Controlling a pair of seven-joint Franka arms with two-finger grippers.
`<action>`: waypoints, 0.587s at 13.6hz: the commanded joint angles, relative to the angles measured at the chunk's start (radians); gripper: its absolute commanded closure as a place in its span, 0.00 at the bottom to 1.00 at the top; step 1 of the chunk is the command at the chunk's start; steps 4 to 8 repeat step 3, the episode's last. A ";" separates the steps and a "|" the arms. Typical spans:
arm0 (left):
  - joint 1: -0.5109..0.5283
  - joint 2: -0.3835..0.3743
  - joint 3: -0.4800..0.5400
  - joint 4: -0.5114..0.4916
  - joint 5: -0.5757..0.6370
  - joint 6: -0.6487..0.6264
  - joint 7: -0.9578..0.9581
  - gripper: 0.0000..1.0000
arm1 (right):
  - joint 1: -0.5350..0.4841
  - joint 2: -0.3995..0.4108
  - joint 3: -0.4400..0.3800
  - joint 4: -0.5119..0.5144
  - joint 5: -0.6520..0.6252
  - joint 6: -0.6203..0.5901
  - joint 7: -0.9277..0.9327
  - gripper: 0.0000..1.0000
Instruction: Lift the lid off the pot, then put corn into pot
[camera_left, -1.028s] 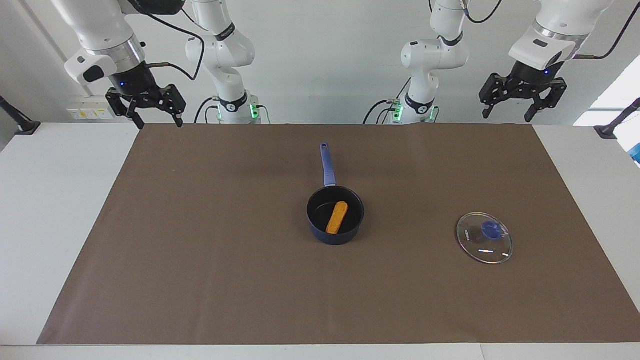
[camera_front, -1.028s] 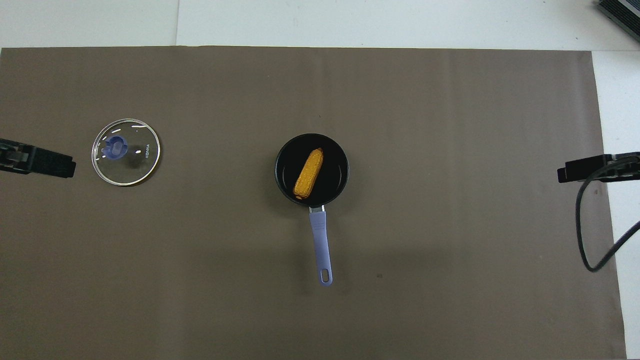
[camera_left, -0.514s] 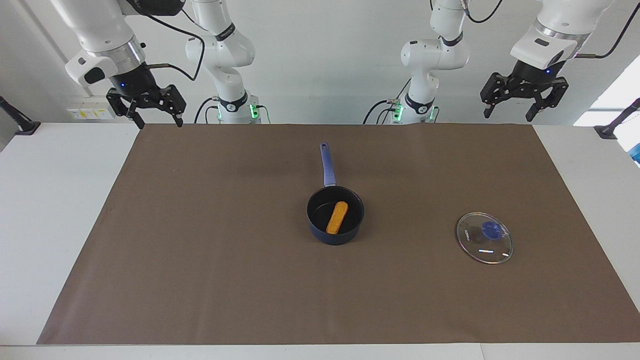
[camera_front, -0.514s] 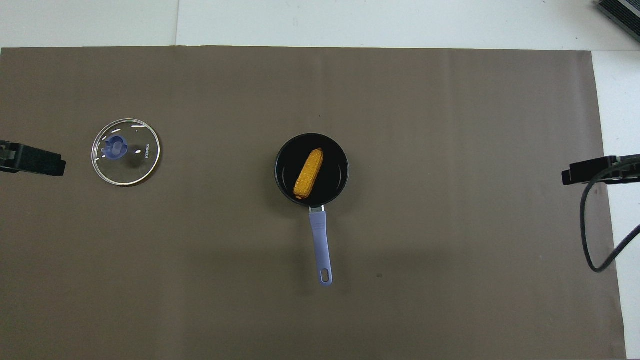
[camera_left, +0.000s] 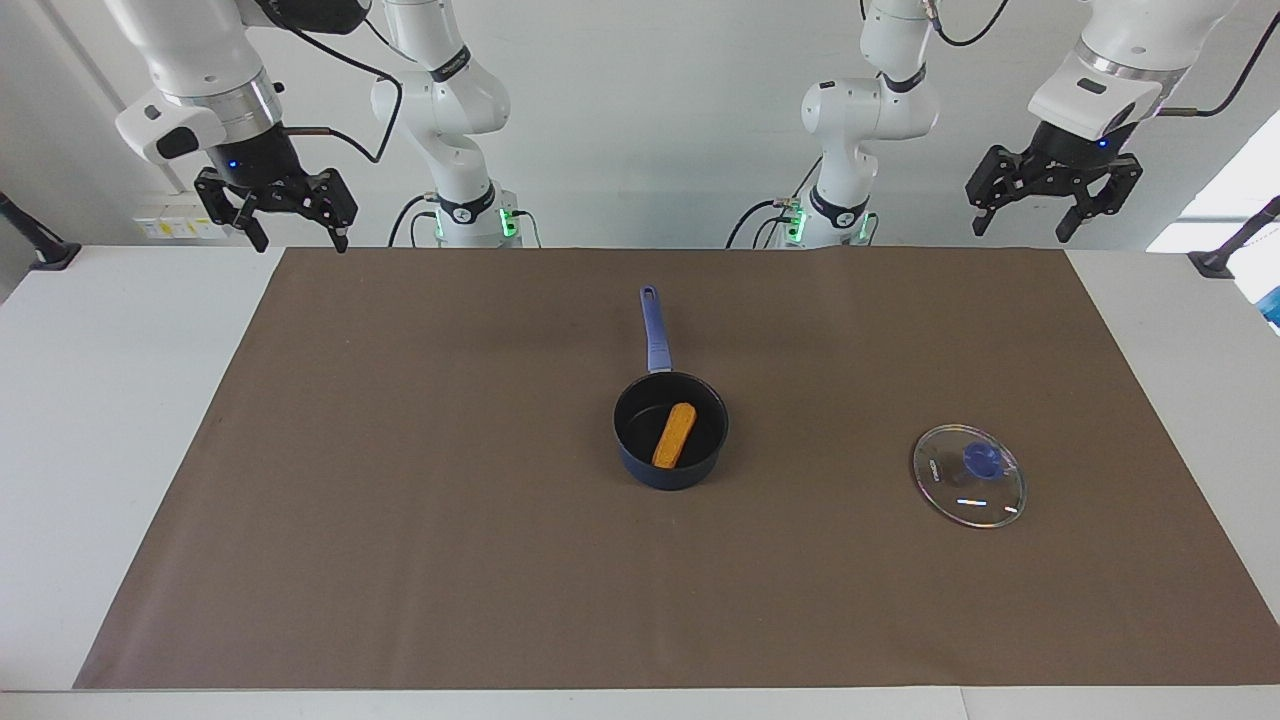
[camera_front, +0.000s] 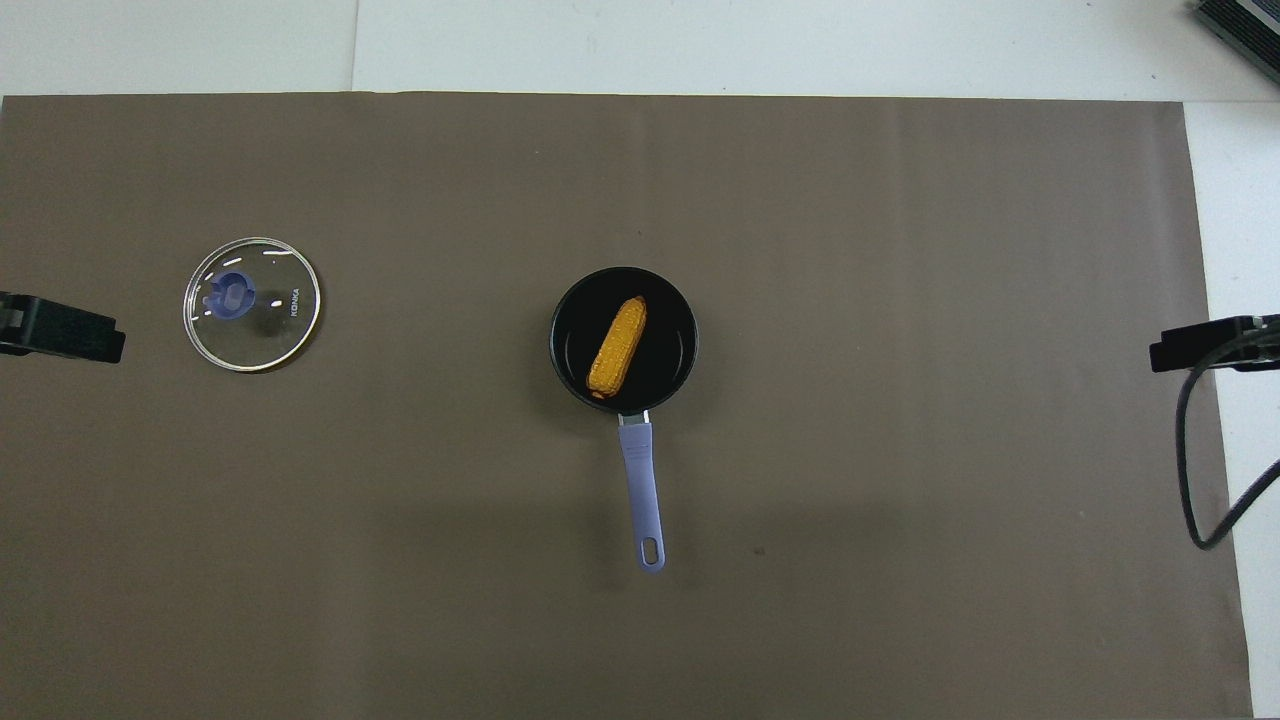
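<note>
One bumpy corn (camera_left: 675, 435), round pot (camera_left: 640, 465)

corn (camera_left: 674, 435) in open pot (camera_left: 670, 470) | lid (camera_left: 968, 476) flat on mat

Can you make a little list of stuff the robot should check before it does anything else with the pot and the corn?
1. Lid off the pot: ok, it lies flat on the brown mat, toward the left arm's end of the table.
2. Corn in the pot: ok, it rests inside.
3. Pot upright: ok, its handle points toward the robots.
4. Left gripper empty: ok, open, raised by the middle of the mat's left edge.
5. Right gripper empty: ok, open, raised by the middle of the mat's right edge.
6. Anything left to do: likely nothing.
</note>
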 joint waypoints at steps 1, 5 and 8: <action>-0.007 -0.016 0.017 -0.014 -0.007 -0.022 -0.007 0.00 | -0.005 -0.017 0.009 0.005 0.010 -0.042 -0.021 0.00; -0.002 -0.016 0.021 -0.017 -0.021 -0.022 -0.007 0.00 | -0.005 -0.023 0.007 0.006 0.015 -0.091 -0.010 0.00; -0.002 -0.016 0.021 -0.017 -0.021 -0.022 -0.007 0.00 | -0.005 -0.023 0.007 0.006 0.015 -0.091 -0.010 0.00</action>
